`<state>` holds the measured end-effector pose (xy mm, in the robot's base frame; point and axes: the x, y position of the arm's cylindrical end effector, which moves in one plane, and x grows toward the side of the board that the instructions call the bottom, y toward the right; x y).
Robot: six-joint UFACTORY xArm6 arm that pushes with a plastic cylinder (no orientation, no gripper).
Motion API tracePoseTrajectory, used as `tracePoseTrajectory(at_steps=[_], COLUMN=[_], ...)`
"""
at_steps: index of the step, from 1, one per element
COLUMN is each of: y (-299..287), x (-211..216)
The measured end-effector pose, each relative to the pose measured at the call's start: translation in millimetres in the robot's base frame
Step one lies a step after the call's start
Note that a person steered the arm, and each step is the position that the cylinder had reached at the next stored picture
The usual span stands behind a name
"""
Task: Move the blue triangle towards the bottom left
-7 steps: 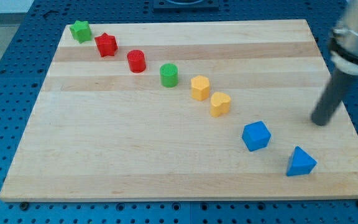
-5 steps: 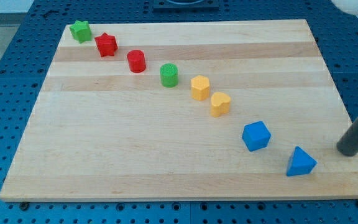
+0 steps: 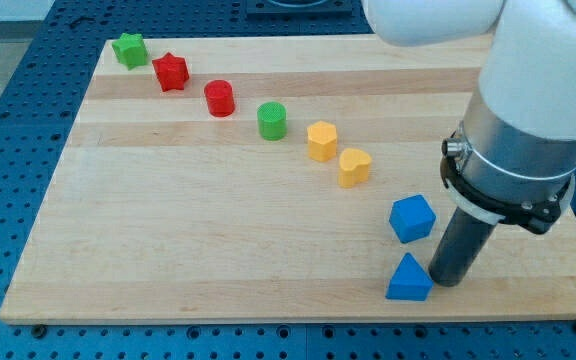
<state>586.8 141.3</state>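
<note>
The blue triangle [image 3: 408,279] lies near the board's bottom edge, right of centre. My tip [image 3: 444,281] stands right against its right side. The rod rises from there into the large white arm at the view's upper right. The blue cube [image 3: 412,218] sits just above the triangle, to the left of the rod.
A diagonal row runs from the top left down to the right: green star [image 3: 128,49], red star [image 3: 170,71], red cylinder [image 3: 219,98], green cylinder [image 3: 272,121], orange hexagon block [image 3: 322,141], orange heart [image 3: 354,167]. The wooden board [image 3: 218,230] rests on a blue perforated table.
My tip came from the right side of the board to the triangle's right and pushed it left. The triangle has slid leftward and a little down. The other blocks stayed put.
</note>
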Motion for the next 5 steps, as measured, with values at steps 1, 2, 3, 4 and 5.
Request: tracePoseTrajectory(at_steps=[1, 2, 3, 4, 5], y=[-1.2, -21.1, -74.4, -132.6, -173.2], x=[5.9, 11.7, 13.1, 13.1, 13.1])
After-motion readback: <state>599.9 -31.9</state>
